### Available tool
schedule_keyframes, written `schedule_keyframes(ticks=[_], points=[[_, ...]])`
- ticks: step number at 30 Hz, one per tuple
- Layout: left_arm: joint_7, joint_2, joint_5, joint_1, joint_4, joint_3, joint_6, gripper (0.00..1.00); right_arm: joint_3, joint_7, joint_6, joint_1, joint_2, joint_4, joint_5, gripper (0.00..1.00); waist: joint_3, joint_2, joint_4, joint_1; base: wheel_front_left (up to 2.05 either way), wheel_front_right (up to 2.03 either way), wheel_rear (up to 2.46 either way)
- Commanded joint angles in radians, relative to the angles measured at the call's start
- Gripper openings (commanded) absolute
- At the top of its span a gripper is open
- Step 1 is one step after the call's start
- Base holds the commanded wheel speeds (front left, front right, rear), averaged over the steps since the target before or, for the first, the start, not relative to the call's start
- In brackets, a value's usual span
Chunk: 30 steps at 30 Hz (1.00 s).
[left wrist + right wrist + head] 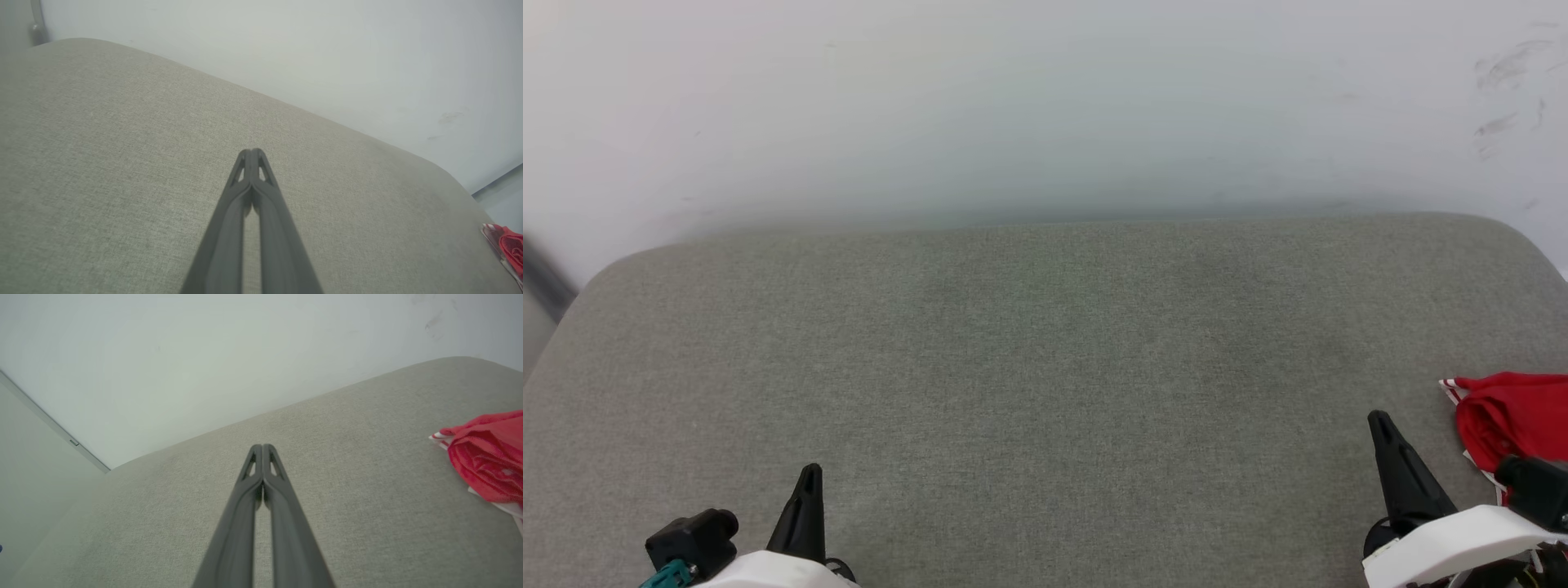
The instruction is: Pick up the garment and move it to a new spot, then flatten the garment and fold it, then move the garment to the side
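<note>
Well, the shirt (1515, 412) is lying bunched on the cushion (1045, 367), far right, red with striped trim, folds clearer from the right wrist; left gripper (809, 472) and right gripper (1378, 419) are resting closed, empty.

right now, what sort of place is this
Probably an indoor clothes-folding setup: a grey padded fabric surface against a plain white wall, a crumpled red garment at its right edge.

Both low, pointing forward: left gripper (810, 475), right gripper (1379, 420); 2 fingers (235, 531) each pressed together (tips touching).
</note>
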<state>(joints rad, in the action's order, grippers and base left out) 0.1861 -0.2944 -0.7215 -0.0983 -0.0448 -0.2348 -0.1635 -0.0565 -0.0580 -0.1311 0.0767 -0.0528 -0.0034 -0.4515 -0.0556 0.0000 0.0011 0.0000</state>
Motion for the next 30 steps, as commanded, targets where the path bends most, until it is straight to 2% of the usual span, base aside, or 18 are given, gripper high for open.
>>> schedule_keyframes(ticks=[1, 30], points=[[-0.007, 0.002, -0.033, 0.032, 0.004, 0.019, 0.015, 0.0, -0.004, -0.001, 0.0, -0.038, 0.0, -0.005, -0.043, 0.0, 0.001, 0.0, 0.0, 0.0, 0.0, 0.0, 0.0], [-0.106, 0.082, -0.37, 0.102, -0.074, 0.13, 0.123, 0.0, -0.025, -0.022, 0.0, -0.098, 0.001, 0.09, -0.466, 0.0, 0.017, 0.0, 0.0, 0.0, 0.0, 0.0, 0.0]])
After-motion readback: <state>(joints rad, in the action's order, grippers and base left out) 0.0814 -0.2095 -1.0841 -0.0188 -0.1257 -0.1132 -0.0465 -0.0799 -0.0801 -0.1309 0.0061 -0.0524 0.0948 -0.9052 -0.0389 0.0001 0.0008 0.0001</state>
